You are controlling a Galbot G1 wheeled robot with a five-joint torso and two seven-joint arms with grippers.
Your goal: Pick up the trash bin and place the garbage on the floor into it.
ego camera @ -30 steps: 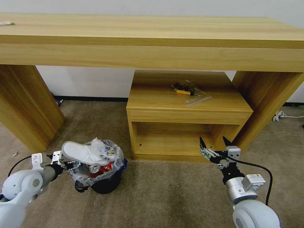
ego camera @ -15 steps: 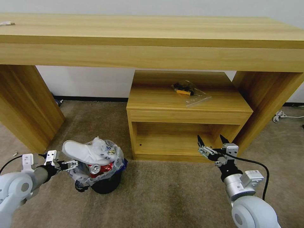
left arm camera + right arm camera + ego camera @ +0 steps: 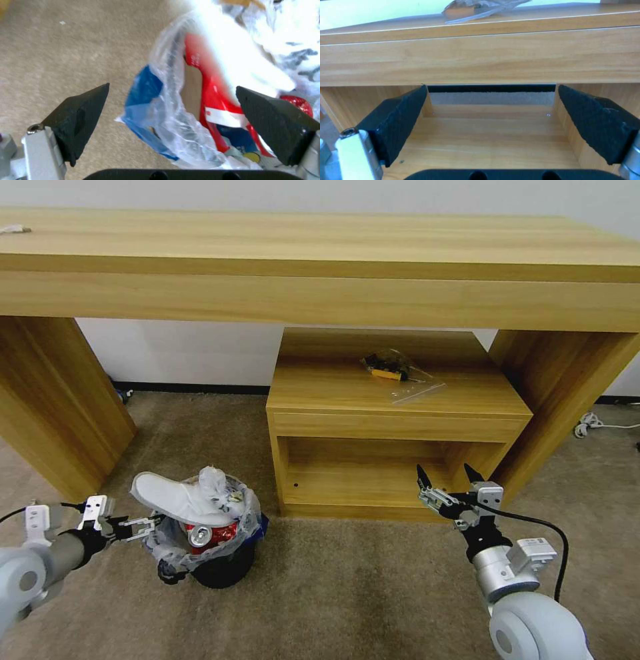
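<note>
One filled trash bin (image 3: pixel 223 565) on the floor (image 3: pixel 347 587), two grippers spread wide and holding nothing.

Above: one long wooden counter (image 3: pixel 320 260) spanning the wall, one low open shelf unit (image 3: pixel 393 427) beneath it with one clear packet (image 3: pixel 399 370) on top. Standing upright on the tan carpet just left of the shelf unit: the black bin, clear liner (image 3: pixel 245 513) bulging over the rim. Heaped inside: one white slipper (image 3: pixel 172 500) lying across the top, one red crushed can (image 3: pixel 208 533), crumpled plastic (image 3: pixel 212 481). Left gripper (image 3: pixel 148 525) level with the liner's near edge, just beside it, contact not clear. Right gripper (image 3: pixel 445 481) raised before the shelf opening, well apart from the bin.
</note>
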